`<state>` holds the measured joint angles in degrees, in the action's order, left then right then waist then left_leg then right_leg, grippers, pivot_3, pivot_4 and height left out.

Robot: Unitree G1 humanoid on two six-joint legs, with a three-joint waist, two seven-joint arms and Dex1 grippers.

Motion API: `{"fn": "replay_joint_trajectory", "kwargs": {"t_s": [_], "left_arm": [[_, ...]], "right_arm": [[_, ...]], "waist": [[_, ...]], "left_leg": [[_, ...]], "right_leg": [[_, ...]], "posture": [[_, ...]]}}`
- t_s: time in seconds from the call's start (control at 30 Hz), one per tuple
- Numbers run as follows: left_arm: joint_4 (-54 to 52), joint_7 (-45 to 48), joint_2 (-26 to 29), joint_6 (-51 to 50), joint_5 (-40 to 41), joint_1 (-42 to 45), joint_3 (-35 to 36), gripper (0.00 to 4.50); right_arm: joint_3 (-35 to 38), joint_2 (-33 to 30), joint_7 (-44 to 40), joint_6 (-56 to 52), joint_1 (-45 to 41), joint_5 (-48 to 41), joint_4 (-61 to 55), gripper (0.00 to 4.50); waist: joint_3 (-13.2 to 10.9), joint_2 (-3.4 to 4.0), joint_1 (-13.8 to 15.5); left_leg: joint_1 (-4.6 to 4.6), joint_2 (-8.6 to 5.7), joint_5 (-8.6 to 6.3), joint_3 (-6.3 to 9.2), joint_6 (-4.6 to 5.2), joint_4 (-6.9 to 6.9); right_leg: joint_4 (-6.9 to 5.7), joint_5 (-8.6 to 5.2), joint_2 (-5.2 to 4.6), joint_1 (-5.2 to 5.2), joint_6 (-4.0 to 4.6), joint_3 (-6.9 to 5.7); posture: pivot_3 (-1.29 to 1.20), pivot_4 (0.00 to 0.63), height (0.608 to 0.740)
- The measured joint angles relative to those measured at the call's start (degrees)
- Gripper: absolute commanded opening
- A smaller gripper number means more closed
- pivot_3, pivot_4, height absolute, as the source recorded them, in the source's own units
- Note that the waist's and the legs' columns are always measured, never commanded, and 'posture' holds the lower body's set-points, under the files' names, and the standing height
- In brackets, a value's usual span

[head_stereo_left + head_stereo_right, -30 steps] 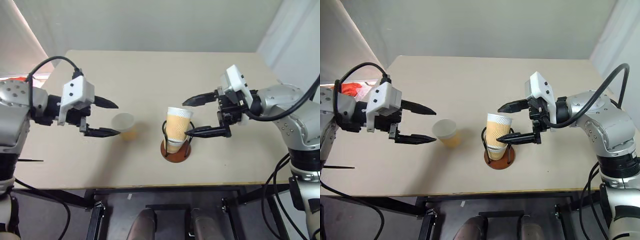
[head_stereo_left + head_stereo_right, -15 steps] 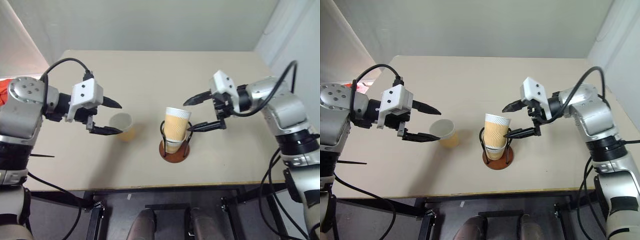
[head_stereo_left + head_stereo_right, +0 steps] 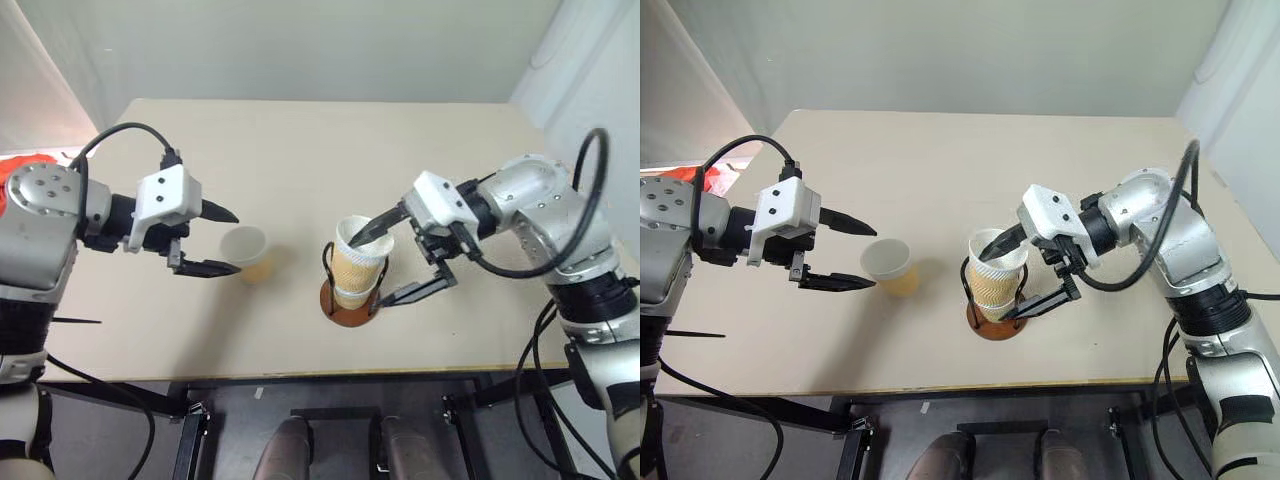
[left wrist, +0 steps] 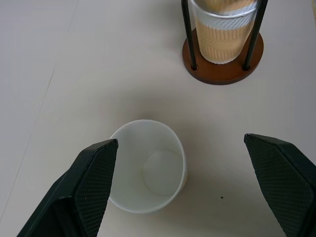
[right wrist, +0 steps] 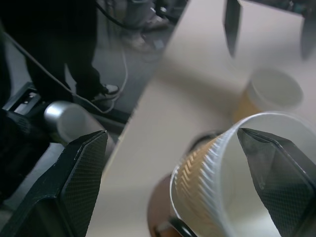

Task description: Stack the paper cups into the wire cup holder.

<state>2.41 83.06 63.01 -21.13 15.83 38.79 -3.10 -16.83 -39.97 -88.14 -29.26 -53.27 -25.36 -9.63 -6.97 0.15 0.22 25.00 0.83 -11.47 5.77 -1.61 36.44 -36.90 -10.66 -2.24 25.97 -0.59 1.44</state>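
**Paper cups: a stack sitting in the holder, one waiting loose on the table**

Paper cups (image 3: 997,275) are sitting nested in the wire cup holder (image 3: 995,322), just toward six o'clock from the table's middle in the head views. The ridged top cup is leaning toward one o'clock, its white rim rising clear of the black wire loops; the reddish-brown disc base is resting flat on the beige table (image 3: 970,160).

One more paper cup (image 3: 890,266) is standing upright on the table at nine o'clock from the holder, near it but not touching, mouth open upward.

The right gripper (image 3: 1027,270) is reaching in from three o'clock with its fingers spread wide: the upper finger is lying at the stacked cup's rim, the lower one is reaching beside the holder's base. Whether either finger is touching the cup cannot be told.

The left gripper (image 3: 223,241) is hovering at nine o'clock from the loose cup, fingers released and wide apart, gripping nothing, tips framing the cup's near side.
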Motion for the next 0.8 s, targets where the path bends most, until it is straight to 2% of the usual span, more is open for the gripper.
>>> {"fn": "replay_joint_trajectory", "kwargs": {"t_s": [0.43, 0.8], "left_arm": [[5.0, 0.6, -2.7, 3.6, -4.1, 5.5, -3.5, 4.50], [5.6, 0.9, -3.5, 4.2, -4.9, 6.0, -4.2, 4.50]], "right_arm": [[0.6, -0.7, 2.9, 0.4, -0.6, 0.9, 2.1, 4.45], [0.6, -0.9, 4.3, 0.9, -0.4, 1.9, 2.4, 4.45]], "waist": [[0.0, -0.02, 0.0], [0.0, -0.02, 0.0]], "left_leg": [[-0.02, 0.00, 0.14, 0.00, -0.01, 0.03], [-0.01, 0.00, 0.10, 0.00, 0.00, 0.00]], "right_leg": [[-0.02, 0.03, 0.00, 0.00, 0.05, 0.02], [-0.02, 0.06, 0.00, 0.00, -0.01, 0.01]], "posture": [[0.00, 0.150, 0.740], [0.00, 0.150, 0.740]]}}
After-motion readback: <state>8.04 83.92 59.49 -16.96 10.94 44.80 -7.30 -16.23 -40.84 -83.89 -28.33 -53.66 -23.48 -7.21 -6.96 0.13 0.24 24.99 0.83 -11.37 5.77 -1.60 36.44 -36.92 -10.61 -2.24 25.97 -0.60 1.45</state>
